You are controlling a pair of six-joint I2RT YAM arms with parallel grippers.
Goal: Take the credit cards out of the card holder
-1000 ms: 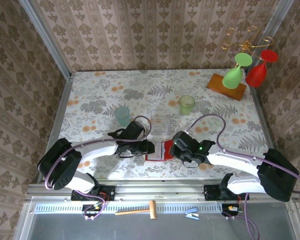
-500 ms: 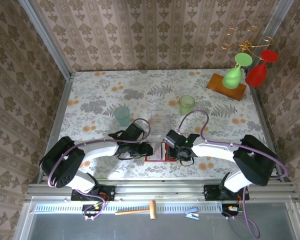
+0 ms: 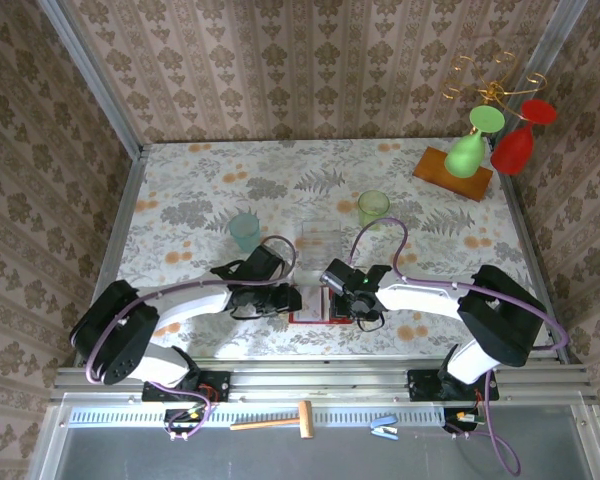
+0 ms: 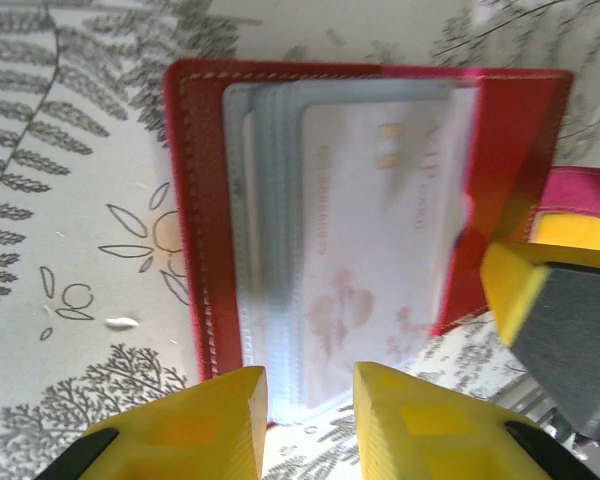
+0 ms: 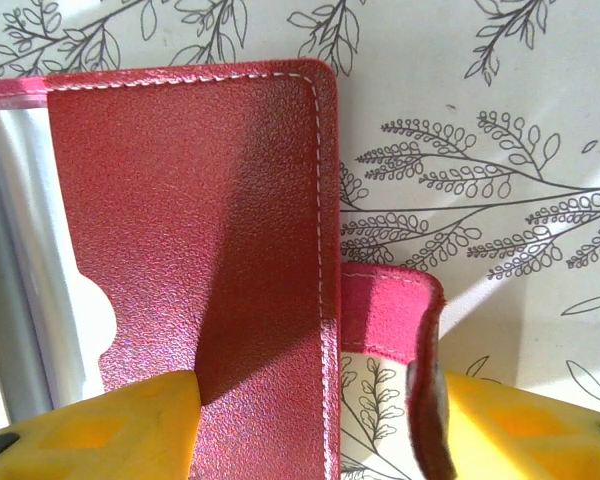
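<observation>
The overhead camera sits high above and behind my two bases (image 3: 175, 385), looking down and forward over the whole table (image 3: 180, 200) to its far edge; it is the distant view. The camera on my left claw (image 4: 310, 392) looks from very close, along its yellow fingers (image 4: 180, 430), at the open inside of the card holder (image 4: 195, 250). The one on my right claw (image 5: 315, 425) is nearer still, facing the holder's red inner flap. All three share that card holder, near the middle of the table's near edge.
</observation>
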